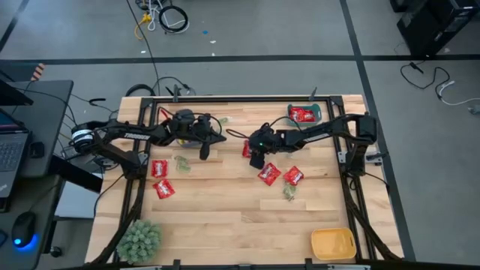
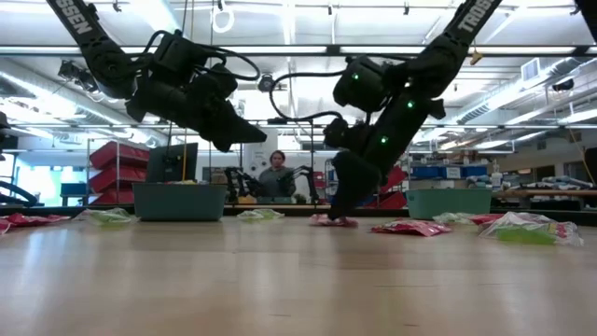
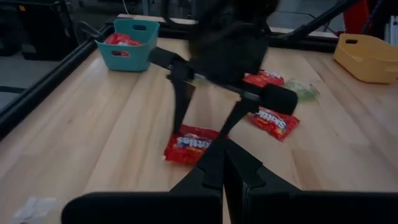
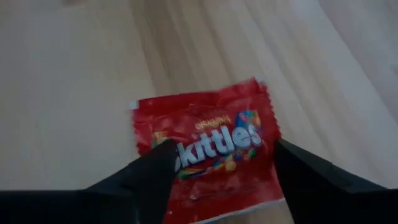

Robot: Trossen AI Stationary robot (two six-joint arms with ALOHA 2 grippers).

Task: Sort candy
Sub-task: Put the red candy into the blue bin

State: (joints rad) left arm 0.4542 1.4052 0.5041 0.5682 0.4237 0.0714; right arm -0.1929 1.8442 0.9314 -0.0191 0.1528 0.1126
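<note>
The right gripper (image 1: 253, 156) is reaching down near the middle of the table (image 1: 225, 217), its fingers (image 4: 152, 171) spread wide on both sides of a red candy packet (image 4: 208, 146) lying flat on the wood, so it is released. Two more red packets (image 1: 269, 174) are lying just beside it, and others in the teal bin (image 1: 304, 114) at the far edge. The left gripper (image 1: 204, 152) is hanging above the table with fingers pressed together, holding nothing. The near part of the table is giving free room.
</note>
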